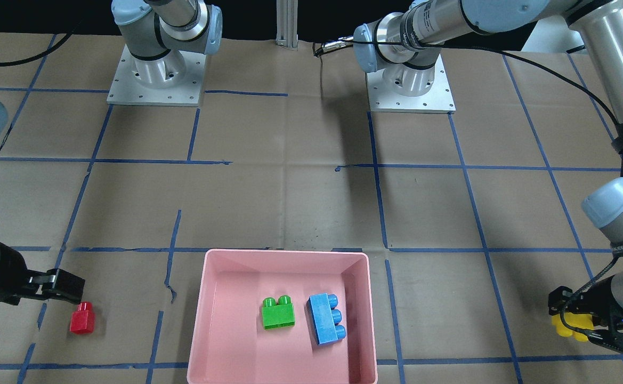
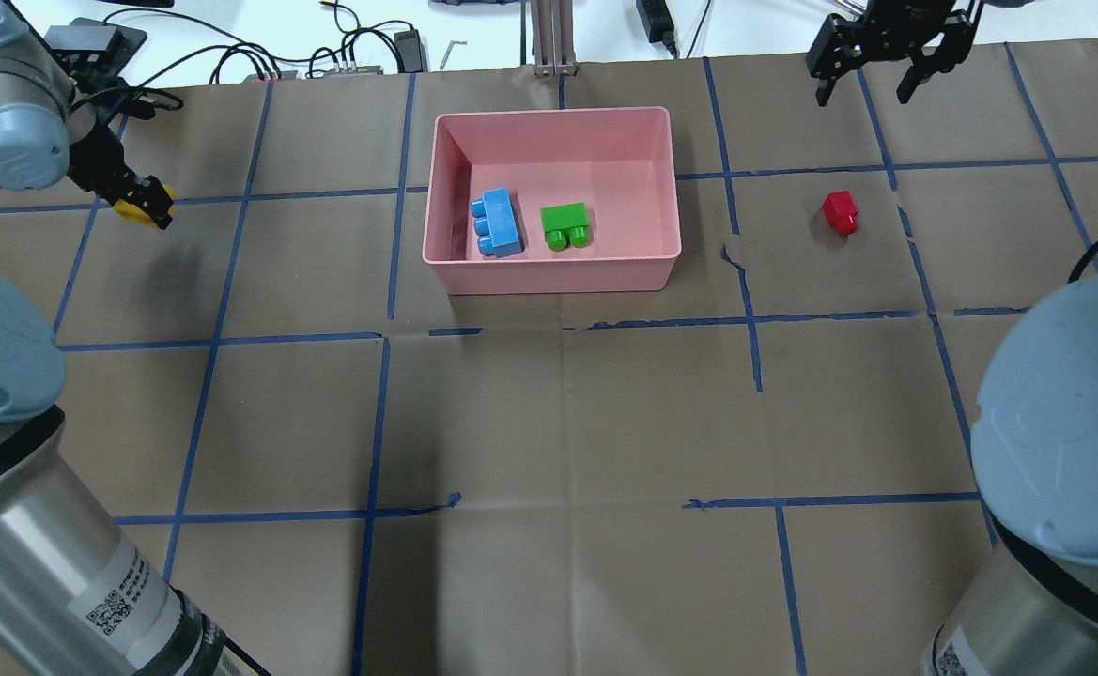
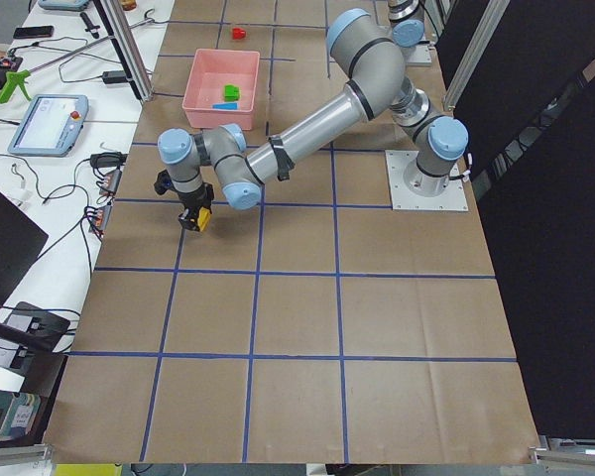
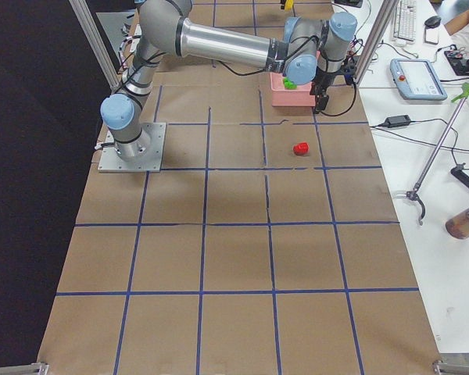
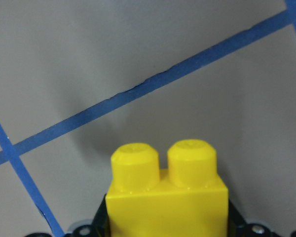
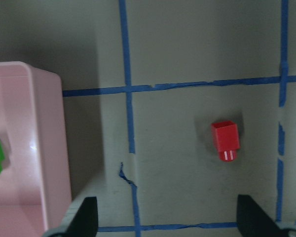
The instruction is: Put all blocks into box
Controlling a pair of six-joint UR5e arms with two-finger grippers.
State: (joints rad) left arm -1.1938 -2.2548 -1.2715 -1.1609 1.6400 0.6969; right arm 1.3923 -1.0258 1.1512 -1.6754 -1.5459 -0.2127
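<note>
1. My left hand (image 2: 142,201): clamped on the yellow block (image 5: 166,202), studs pointing out of the grip, well apart from the box (image 2: 549,115)
2. My right hand (image 2: 863,92): fingers spread, holding nothing, near the red block (image 2: 841,211), which lies on the table (image 2: 558,422) outside the box
3. Box: blue block (image 2: 497,222) and green block (image 2: 564,225) side by side inside

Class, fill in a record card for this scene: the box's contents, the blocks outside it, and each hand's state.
Inside box: blue block and green block, side by side
Outside, loose: red block, on the robot's right of the box
Left hand: shut on yellow block, away from the box
Right hand: open, empty, not touching the red block
Blocks left to place: two
</note>
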